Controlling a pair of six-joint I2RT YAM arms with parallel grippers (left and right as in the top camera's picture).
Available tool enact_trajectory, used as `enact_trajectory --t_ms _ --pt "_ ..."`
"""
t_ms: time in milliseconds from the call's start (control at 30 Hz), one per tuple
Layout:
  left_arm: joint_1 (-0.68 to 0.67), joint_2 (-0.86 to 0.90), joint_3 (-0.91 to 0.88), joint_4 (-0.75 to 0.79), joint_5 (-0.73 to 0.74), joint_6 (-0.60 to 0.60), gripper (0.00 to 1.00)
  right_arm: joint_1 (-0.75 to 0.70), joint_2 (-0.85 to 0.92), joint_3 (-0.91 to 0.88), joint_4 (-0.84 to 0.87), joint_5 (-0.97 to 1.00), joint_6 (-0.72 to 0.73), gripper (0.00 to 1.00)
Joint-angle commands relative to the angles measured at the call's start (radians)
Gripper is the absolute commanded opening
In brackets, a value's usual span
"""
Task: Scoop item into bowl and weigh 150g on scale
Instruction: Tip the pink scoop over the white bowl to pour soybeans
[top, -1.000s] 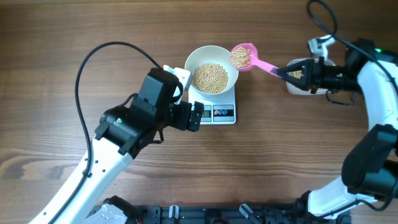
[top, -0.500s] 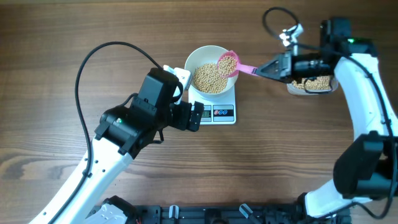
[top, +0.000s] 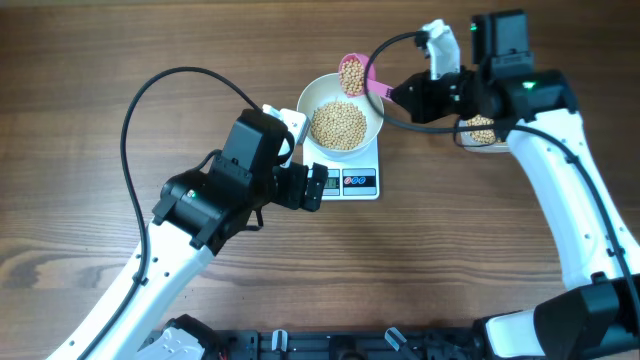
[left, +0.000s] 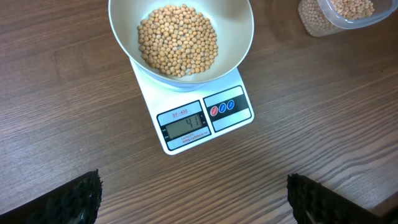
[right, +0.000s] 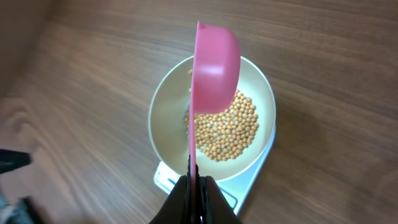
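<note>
The white bowl (top: 372, 106) stands on the small white scale (top: 352, 183) and holds a heap of tan beans (top: 338, 125). My right gripper (top: 393, 95) is shut on the handle of a pink scoop (top: 352, 75), which is partly tilted over the bowl's far rim with beans showing in it. In the right wrist view the scoop (right: 215, 62) hangs above the bowl (right: 165, 121) and its beans (right: 227, 127), with the right gripper (right: 198, 190) clamped on the thin handle. My left gripper (left: 196, 202) is open and empty, just in front of the scale (left: 233, 118).
A clear plastic tub (top: 482, 131) of beans sits to the right of the scale, partly under my right arm, and it shows at the top right of the left wrist view as the tub (left: 323, 18). The left arm's black cable (top: 135, 110) loops over the table's left.
The right arm swung the loaded scoop left from beside the bowl to over its far rim and tilted it partway. The left arm stayed put.
</note>
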Motion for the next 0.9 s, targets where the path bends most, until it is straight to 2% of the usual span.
enact_trajectory --t_ms 0,233,633,867 --pt "-0.003 -0.007 -0.005 0.002 -0.017 -0.010 1.00 0.060 -0.021 0.022 0.009 0.169 -0.061 0.04" --pt "-0.003 -0.007 -0.005 0.002 -0.017 -0.010 1.00 0.138 -0.021 0.022 0.010 0.324 -0.105 0.04" --pt "-0.003 -0.007 -0.005 0.002 -0.017 -0.010 1.00 0.189 -0.021 0.022 0.006 0.352 -0.184 0.04" --pt "-0.003 -0.007 -0.005 0.002 -0.017 -0.010 1.00 0.189 -0.021 0.022 0.006 0.433 -0.239 0.04"
